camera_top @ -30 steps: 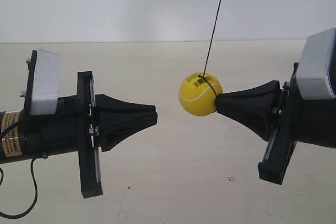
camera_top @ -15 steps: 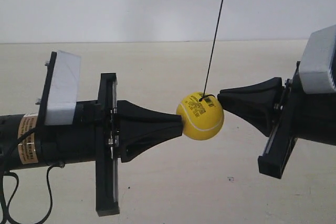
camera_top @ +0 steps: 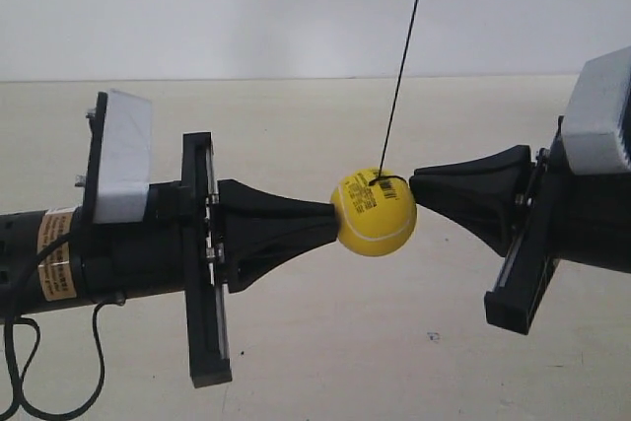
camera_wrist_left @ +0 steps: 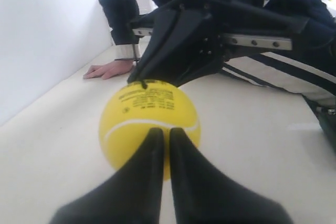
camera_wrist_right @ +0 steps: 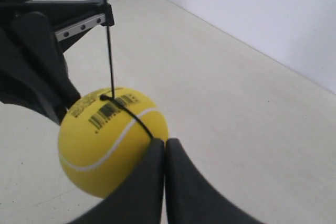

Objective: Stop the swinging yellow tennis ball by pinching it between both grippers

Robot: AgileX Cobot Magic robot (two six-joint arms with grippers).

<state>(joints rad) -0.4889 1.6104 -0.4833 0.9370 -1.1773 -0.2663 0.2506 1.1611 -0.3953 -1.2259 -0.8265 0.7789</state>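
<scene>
Pushing with fingers closed tight, the left gripper (camera_wrist_left: pixel 161 134) and the right gripper (camera_wrist_right: pixel 163 144) touch the yellow tennis ball (camera_top: pixel 375 212) at its 9 and 3 o'clock sides. A second ago one tip stood apart. Now the ball looks pinched.

Cream table (camera_top: pixel 325 342) (matte) bears a person's hand (camera_wrist_left: pixel 107 70).

left hand (camera_top: pixel 332 219) moved in, ball (camera_top: pixel 375 216) now pinched agst right hand (camera_top: pixel 414 189)
</scene>
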